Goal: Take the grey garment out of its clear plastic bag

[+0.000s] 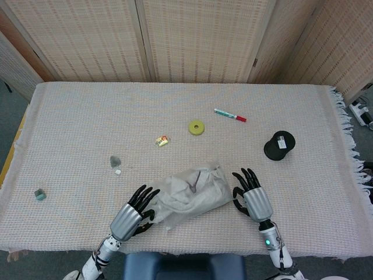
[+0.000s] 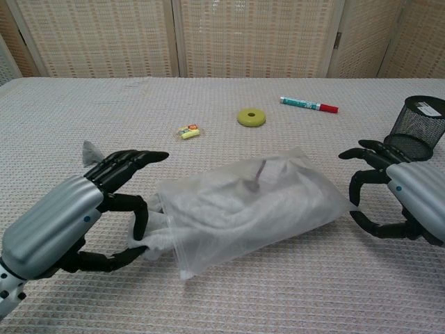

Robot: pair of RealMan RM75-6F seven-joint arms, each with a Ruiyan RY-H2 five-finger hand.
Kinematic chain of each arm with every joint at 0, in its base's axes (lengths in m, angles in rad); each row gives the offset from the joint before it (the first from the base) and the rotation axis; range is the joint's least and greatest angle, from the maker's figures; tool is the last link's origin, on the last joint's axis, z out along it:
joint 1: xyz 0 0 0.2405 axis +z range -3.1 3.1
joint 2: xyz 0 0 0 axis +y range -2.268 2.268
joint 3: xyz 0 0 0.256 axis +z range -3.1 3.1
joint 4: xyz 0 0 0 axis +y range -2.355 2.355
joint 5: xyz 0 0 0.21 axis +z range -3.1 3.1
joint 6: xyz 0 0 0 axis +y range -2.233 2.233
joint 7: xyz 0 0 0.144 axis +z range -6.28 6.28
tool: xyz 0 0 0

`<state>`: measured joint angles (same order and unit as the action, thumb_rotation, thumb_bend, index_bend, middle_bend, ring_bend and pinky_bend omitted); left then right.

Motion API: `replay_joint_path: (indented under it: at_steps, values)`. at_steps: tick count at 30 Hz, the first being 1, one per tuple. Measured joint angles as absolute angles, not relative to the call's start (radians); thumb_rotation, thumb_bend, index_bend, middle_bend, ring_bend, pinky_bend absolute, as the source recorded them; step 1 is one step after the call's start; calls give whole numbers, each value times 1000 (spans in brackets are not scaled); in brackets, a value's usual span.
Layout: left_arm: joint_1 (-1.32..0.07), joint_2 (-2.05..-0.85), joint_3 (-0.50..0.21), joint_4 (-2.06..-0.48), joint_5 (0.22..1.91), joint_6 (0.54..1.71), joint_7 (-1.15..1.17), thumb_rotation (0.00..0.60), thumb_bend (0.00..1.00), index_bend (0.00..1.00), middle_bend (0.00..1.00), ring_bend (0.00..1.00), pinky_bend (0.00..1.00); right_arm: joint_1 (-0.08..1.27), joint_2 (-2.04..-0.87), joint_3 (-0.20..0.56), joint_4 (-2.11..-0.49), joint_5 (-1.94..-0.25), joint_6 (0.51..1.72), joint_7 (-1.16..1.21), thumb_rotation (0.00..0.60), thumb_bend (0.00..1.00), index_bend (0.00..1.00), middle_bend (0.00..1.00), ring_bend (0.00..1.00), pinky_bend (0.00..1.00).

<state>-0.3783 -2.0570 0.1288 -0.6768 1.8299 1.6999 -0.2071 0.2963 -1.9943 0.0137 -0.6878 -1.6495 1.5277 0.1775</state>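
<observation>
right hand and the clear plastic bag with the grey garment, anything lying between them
Nothing: in the chest view the right hand's thumb and finger meet at the right corner of the clear plastic bag, pinching it.

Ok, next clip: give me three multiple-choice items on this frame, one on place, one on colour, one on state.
1. Where is the bag?
A. between the two hands
B. beside the pen cup
C. at the far edge of the table

2. What colour is the ring?
A. red
B. yellow-green
C. black

3. What is the left hand doing?
A. resting flat on the cloth
B. holding the marker
C. pinching pale fabric at the bag's near end

Key: 1 A, the bag lies near the front edge with the left hand at one end and the right hand at the other. 2 B, the ring by the marker is yellow-green. 3 C, in the chest view the fingers close on a fold of garment at the bag's mouth.
</observation>
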Motion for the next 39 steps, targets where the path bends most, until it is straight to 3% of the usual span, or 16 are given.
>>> replay_joint_path:
  at_steps: [21, 23, 24, 25, 26, 28, 33, 39]
  values:
    - [-319, -1813, 47, -575, 1710, 1762, -322, 600, 450, 639, 100, 0, 17, 253, -1727, 88, -771, -1545, 1529, 95, 600, 354, 718, 159, 0, 0]
    - [-310, -1804, 45, -573, 1700, 1746, -342, 600, 363, 454, 68, 0, 15, 249, -1717, 87, -779, -1539, 1521, 104, 600, 327, 607, 130, 0, 0]
    - [-308, -1800, 47, -577, 1698, 1738, -348, 600, 299, 344, 44, 0, 14, 247, -1712, 85, -787, -1539, 1516, 109, 600, 299, 470, 91, 0, 0]
    - [-306, -1795, 50, -588, 1697, 1727, -353, 600, 221, 217, 18, 0, 13, 245, -1701, 81, -802, -1540, 1511, 116, 600, 257, 270, 40, 0, 0]
    - [-305, -1789, 53, -601, 1697, 1719, -356, 600, 166, 122, 3, 0, 12, 244, -1692, 77, -815, -1541, 1508, 120, 600, 230, 167, 20, 0, 0]
    - [-305, -1771, 60, -651, 1697, 1700, -362, 600, 124, 47, 0, 0, 11, 238, -1668, 70, -858, -1545, 1506, 123, 600, 157, 17, 0, 0, 0]
    - [-308, -1685, 77, -847, 1684, 1632, -334, 600, 105, 34, 0, 0, 0, 218, -1593, 54, -1001, -1557, 1523, 80, 600, 75, 0, 0, 0, 0]
    - [-320, -1443, 89, -1314, 1559, 1456, -90, 600, 126, 147, 11, 0, 0, 175, -1427, 35, -1351, -1545, 1539, -170, 600, 76, 0, 0, 0, 0]
